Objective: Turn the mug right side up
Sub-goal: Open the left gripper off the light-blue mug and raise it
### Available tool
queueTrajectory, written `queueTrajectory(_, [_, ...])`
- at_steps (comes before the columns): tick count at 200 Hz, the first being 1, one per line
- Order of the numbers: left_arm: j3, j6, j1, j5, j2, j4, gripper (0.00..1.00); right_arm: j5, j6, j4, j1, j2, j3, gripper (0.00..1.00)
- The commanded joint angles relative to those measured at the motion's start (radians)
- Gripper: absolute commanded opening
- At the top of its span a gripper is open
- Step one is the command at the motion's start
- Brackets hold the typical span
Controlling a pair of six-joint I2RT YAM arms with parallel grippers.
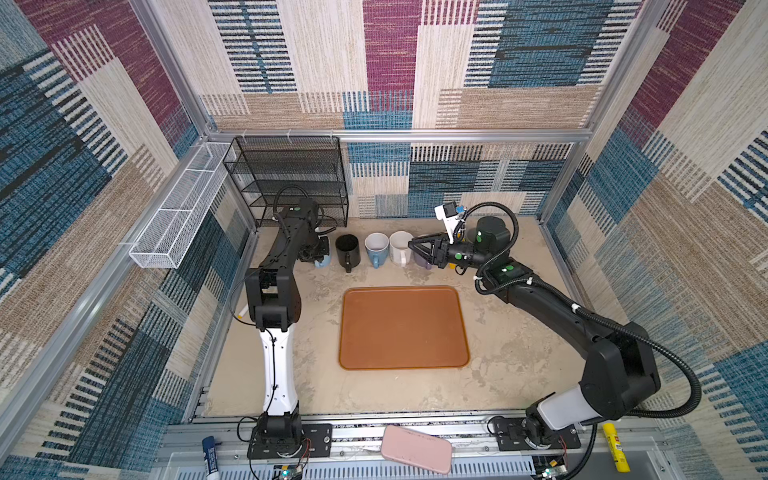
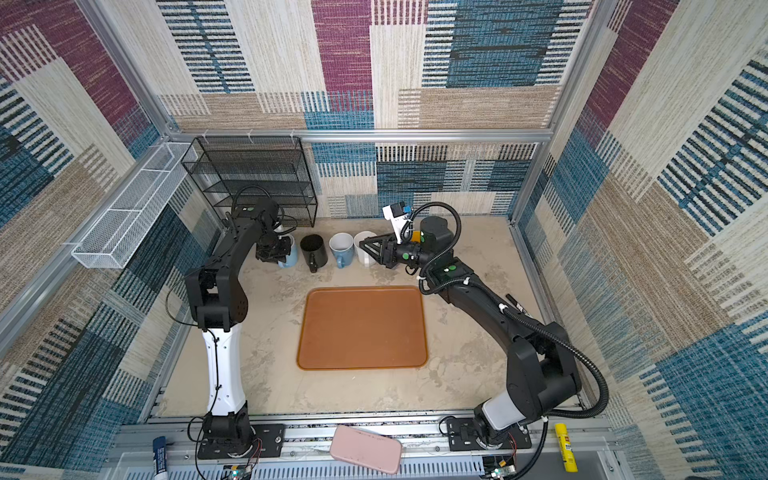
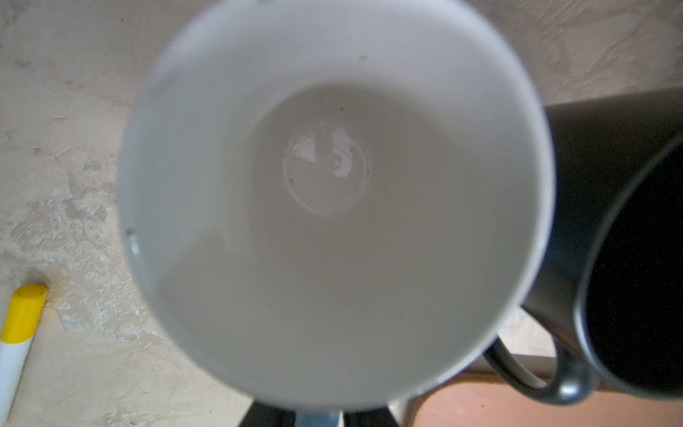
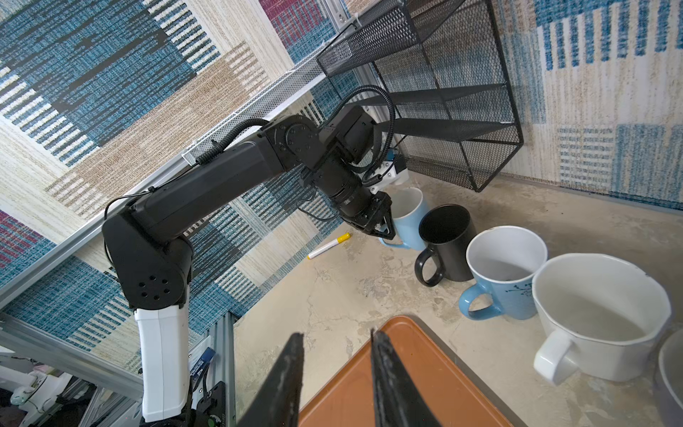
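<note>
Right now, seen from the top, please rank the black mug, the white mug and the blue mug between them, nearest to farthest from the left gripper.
From the left gripper:
1. black mug, just to its right.
2. blue mug, middle of the three.
3. white mug, rightmost of the three.

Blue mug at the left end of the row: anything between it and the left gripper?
Nothing visible. The left gripper is right at the blue mug, fingers either side of its handle. The black mug stands close beside, clear of the fingers.
</note>
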Motion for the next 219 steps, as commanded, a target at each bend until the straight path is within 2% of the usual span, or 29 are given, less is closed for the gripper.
queueTrajectory(1, [0.012, 0.018, 0.002, -0.011, -0.003, -0.015, 0.2, 0.007, -0.005, 0.017, 0.0, -0.008, 0.002, 0.34])
queueTrajectory(44, [0.012, 0.018, 0.002, -0.009, -0.012, -0.022, 0.27, 0.009, -0.007, 0.014, 0.002, -0.005, 0.01, 0.34])
queueTrajectory(122, [0.0, 0.001, 0.001, -0.045, -0.072, -0.022, 0.32, 0.045, 0.0, -0.001, 0.001, 0.004, 0.025, 0.37])
queueTrajectory(147, [-0.045, 0.005, -0.002, -0.042, -0.115, 0.024, 0.37, 0.068, 0.002, -0.021, 0.0, 0.01, 0.035, 0.39])
queueTrajectory(219, [-0.14, 0.016, -0.002, -0.035, -0.227, 0.104, 0.42, 0.07, 0.009, -0.035, -0.01, 0.034, 0.059, 0.42])
